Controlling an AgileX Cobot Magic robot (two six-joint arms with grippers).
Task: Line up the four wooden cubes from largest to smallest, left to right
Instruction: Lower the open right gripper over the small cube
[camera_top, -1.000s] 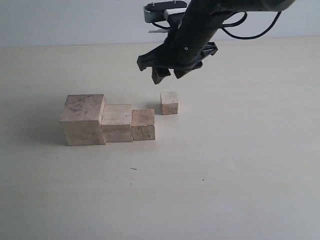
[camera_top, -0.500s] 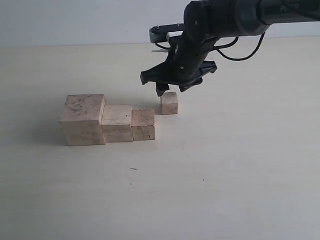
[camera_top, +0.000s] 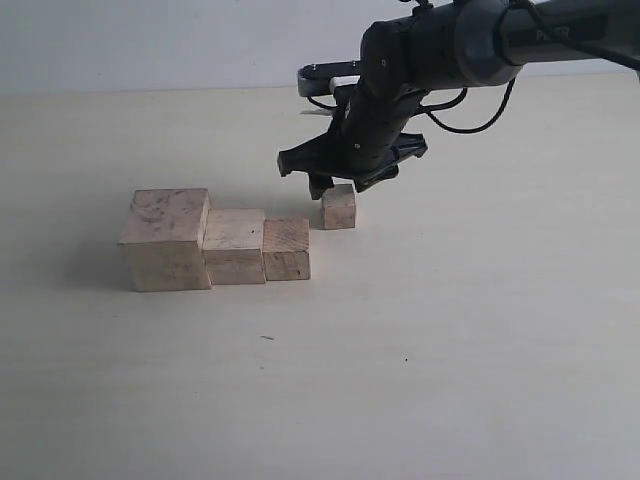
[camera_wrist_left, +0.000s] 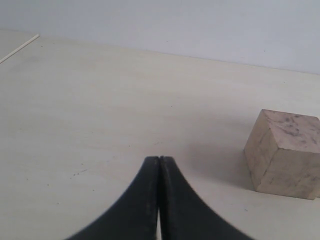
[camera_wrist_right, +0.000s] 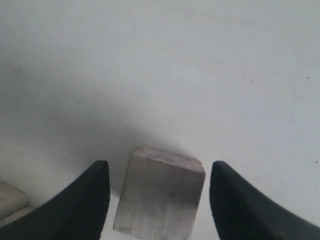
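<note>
1. Exterior view: the right gripper hangs spread open just above the smallest cube, gripping nothing. That cube stands alone on the table, nearer the far edge. It is just behind and to the right of the row, and apart from it. In the row the largest cube, second cube and third cube touch side to side, left of the middle. My worry is that a fingertip lands on the cube's top and shoves it. It could also knock the third cube when set in and spoil the line.
2. Left wrist view: the left gripper is clenched on nothing over bare surface. The largest cube is well off to one side (no trouble there, I'd say). It is pale wood with dark smudges on top.
3. Right wrist view: the smallest cube sits between the parted fingers, with a gap on each side. It looks slightly askew to them, so closing might twist it. It is pale wood with worn edges and pinkish-brown blotches.
</note>
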